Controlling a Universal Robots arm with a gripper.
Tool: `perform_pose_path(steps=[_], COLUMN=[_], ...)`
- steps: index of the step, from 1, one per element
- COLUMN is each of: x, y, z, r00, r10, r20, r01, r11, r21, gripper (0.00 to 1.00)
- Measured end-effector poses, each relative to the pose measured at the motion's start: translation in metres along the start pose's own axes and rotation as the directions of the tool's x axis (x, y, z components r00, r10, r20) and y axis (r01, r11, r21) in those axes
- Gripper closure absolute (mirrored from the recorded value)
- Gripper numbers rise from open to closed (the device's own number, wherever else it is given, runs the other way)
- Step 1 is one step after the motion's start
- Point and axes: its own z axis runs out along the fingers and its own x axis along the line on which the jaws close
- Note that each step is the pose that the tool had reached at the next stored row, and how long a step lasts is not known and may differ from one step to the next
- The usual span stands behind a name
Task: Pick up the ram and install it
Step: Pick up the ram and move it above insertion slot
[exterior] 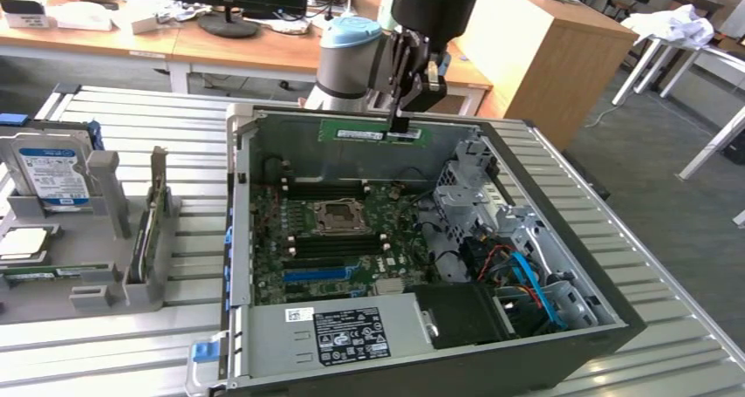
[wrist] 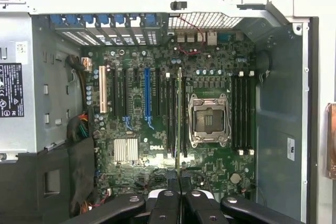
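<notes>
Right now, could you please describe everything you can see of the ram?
The ram is a long, thin green circuit-board stick with a white label. The gripper is shut on its upper edge, toward one end, and nothing else touches it. It hangs on edge, its length level, above the open computer case. From the wrist view it appears edge-on as a thin line over the motherboard, next to the processor socket.

ram (exterior: 370, 133) partly hidden by gripper (exterior: 404, 132), arm (exterior: 349, 61) cut off at exterior view's top edge
</notes>
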Motion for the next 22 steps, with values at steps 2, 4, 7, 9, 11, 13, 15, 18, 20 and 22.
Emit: perform_pose_path(steps=[2,4,7,9,11,13,15,18,20,22], x=[0.000,0.000,0.000,0.000,0.000,0.000,0.000,0.000,0.000,0.000], y=[0.0000,0.0000,0.0000,0.0001,0.0001,0.0001,0.0002,0.0003,0.0003,0.0003], z=[0.0005,0.0012,0.0022,0.0034,0.0050,0.0066,0.0085,0.0117,0.0138,0.0160], r00=[1.0000,1.0000,1.0000,1.0000,1.0000,1.0000,1.0000,1.0000,1.0000,1.0000], r10=[0.000,0.000,0.000,0.000,0.000,0.000,0.000,0.000,0.000,0.000], r20=[-0.0002,-0.0001,-0.0002,-0.0002,-0.0001,-0.0001,-0.0002,-0.0001,-0.0001,-0.0001], r01=[0.000,0.000,0.000,0.000,0.000,0.000,0.000,0.000,0.000,0.000], r11=[1.0000,1.0000,1.0000,1.0000,1.0000,1.0000,1.0000,1.0000,1.0000,1.0000], r21=[-0.0001,0.0000,0.0000,-0.0001,0.0000,-0.0001,-0.0001,-0.0001,0.0000,-0.0001], gripper=[0.88,0.88,0.88,0.88,0.88,0.88,0.88,0.88,0.88,0.88])
